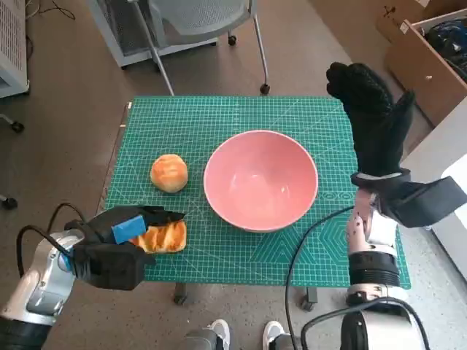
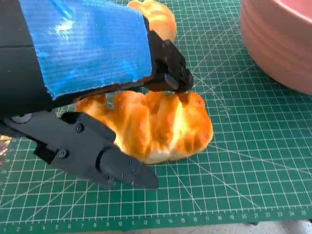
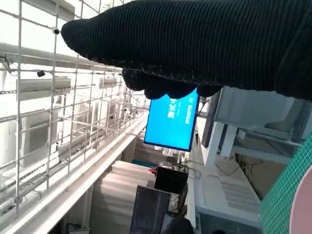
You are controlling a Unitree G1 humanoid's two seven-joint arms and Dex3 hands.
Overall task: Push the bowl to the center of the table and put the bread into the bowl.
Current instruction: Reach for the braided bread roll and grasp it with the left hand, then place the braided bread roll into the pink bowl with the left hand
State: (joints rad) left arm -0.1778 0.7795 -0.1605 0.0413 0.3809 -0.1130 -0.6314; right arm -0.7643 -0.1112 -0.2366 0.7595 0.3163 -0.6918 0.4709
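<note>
Black left hand (image 1: 117,244) fingers pinching bread (image 2: 156,124) | gloved right hand (image 1: 372,120) raised, fingers together

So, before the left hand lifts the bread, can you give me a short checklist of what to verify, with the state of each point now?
1. Bowl near the middle of the green mat: ok, roughly centred.
2. Bowl empty and upright: ok.
3. Left hand around the flat bread: ok, one finger over its top, another beside it near the mat.
4. Firm hold on the bread: cannot tell, it lies on the mat.
5. Right hand out of the way: ok, raised beside the bowl, holding nothing.
6. Round bun off the path to the bowl: ok, it lies farther from the robot.
</note>
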